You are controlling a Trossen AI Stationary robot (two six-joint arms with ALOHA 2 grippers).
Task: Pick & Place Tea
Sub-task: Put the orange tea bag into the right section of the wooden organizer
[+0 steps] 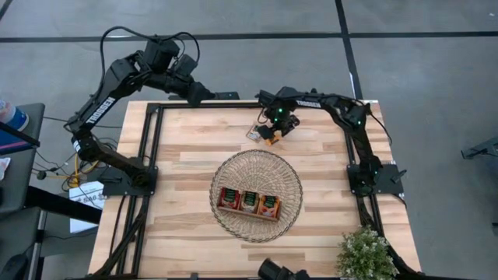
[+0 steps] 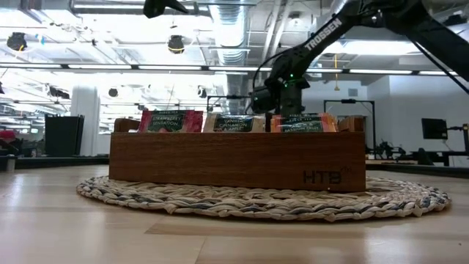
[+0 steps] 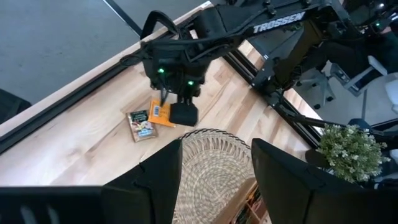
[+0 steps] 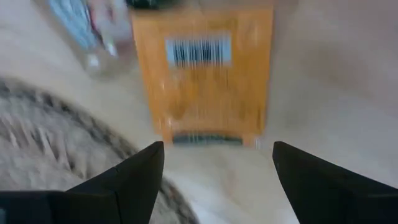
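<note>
Two tea sachets lie flat on the wooden table just beyond the wicker basket (image 1: 257, 165): an orange one (image 4: 205, 81) with its barcode side up and a pale one (image 3: 141, 124) beside it. My right gripper (image 4: 214, 177) stands open just above the orange sachet (image 1: 270, 139), pointing steeply down, its fingers short of the sachet's edge on the basket side. In the basket stands the brown wooden tray (image 2: 234, 158), with red, pale and orange sachets (image 2: 236, 123) upright in its three compartments. My left gripper (image 3: 217, 180) is open and empty, held high over the table's far left corner (image 1: 204, 95).
The basket's rim (image 4: 56, 143) lies close to the orange sachet. A potted plant (image 1: 366, 253) stands at the near right corner. Black frame rails (image 1: 148, 155) run along the table's left, far and right sides. Bare wood shows on either side of the basket.
</note>
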